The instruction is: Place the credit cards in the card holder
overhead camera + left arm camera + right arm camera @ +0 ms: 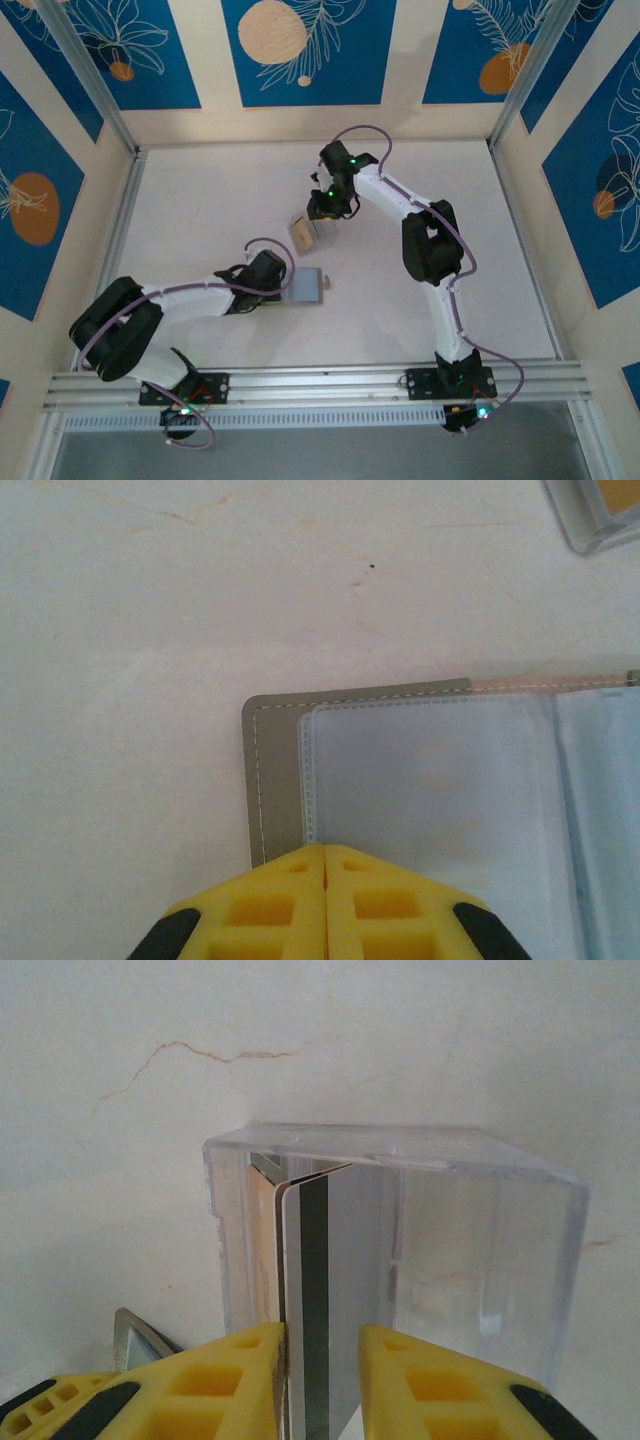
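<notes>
Right gripper [322, 1360] astride credit cards [304, 1260] (jaws apart).

The left arm [190, 293] and right arm [447, 300] were white with bulky black joints. Purple cables [366, 128] looped alongside, and small green lights [352, 160] glowed. The left gripper [325, 852] and right gripper [322, 1330] had yellow, square-recessed, black-patched fingers.

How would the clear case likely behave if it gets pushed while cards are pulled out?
The clear case looks rigid, with straight thin walls, so it probably won't flex. Mostly hollow, it is likely light and may tip or slide on the smooth table. The cards leaning inside could drag it along.
</notes>
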You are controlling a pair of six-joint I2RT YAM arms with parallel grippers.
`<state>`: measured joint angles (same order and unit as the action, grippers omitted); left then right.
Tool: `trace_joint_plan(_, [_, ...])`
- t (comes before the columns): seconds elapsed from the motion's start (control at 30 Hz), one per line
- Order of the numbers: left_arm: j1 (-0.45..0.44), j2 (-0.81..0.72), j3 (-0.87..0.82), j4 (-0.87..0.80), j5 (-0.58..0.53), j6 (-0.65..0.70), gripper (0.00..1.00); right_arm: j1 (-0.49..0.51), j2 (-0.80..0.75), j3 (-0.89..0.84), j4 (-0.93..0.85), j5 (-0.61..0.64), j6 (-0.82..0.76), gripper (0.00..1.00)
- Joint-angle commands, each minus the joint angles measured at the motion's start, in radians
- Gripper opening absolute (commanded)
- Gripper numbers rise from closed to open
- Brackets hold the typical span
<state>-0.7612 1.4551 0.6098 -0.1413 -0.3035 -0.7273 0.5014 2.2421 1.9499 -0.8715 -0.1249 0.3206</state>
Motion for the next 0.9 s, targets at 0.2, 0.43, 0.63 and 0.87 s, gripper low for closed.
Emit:
trace_joint_plan(0.2, [0.001, 0.053, -0.035, -0.092, 0.098, -0.011, 0.06, -0.012, -0.009, -0.027, -0.052, -0.016, -0.002, 0.28])
trace_joint_plan(0.43, [0.001, 0.052, -0.037, -0.091, 0.098, -0.012, 0.06, -0.020, -0.009, -0.035, -0.048, -0.023, 0.006, 0.28])
trace_joint_plan(0.63, [0.001, 0.054, -0.038, -0.090, 0.098, -0.012, 0.06, -0.013, -0.025, -0.047, -0.052, 0.006, 0.002, 0.25])
trace_joint_plan(0.87, [0.001, 0.051, -0.038, -0.089, 0.099, -0.014, 0.06, 0.022, -0.038, -0.038, -0.080, 0.099, -0.020, 0.20])
